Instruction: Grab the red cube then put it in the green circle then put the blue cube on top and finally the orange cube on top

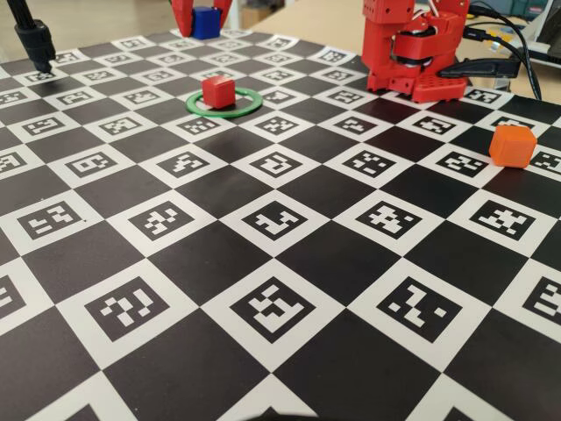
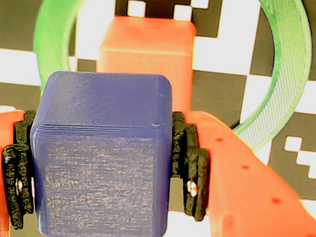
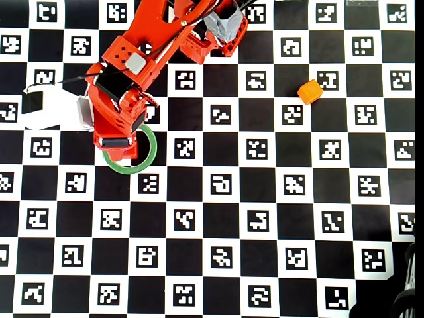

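The gripper is closed on the blue cube, its black-padded fingers pressed against the cube's left and right faces in the wrist view. In the fixed view the gripper hangs raised above the board near the far edge. In the overhead view the red arm reaches from its base at the top down and left, wrist pointing downward.

board: black-white checkered, coded markers | black cables: far right | white camera mount: left

You have three cubes: one red cube, one blue cube, one orange cube; one green circle.
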### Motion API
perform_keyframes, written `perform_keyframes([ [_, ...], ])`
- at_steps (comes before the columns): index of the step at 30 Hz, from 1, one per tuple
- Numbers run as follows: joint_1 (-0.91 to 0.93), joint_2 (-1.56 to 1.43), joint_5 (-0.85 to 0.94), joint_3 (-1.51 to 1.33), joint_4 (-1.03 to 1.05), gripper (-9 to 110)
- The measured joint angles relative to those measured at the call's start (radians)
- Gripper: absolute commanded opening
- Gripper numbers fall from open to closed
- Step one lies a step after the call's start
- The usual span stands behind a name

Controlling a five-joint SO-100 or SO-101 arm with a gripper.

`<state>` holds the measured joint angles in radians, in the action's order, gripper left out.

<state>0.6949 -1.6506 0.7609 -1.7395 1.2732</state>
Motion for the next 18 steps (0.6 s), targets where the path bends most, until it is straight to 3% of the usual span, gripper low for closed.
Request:
perform_keyframes([
  [18,-0.057,0.0,-0.067,-0.072,-0.009,5],
])
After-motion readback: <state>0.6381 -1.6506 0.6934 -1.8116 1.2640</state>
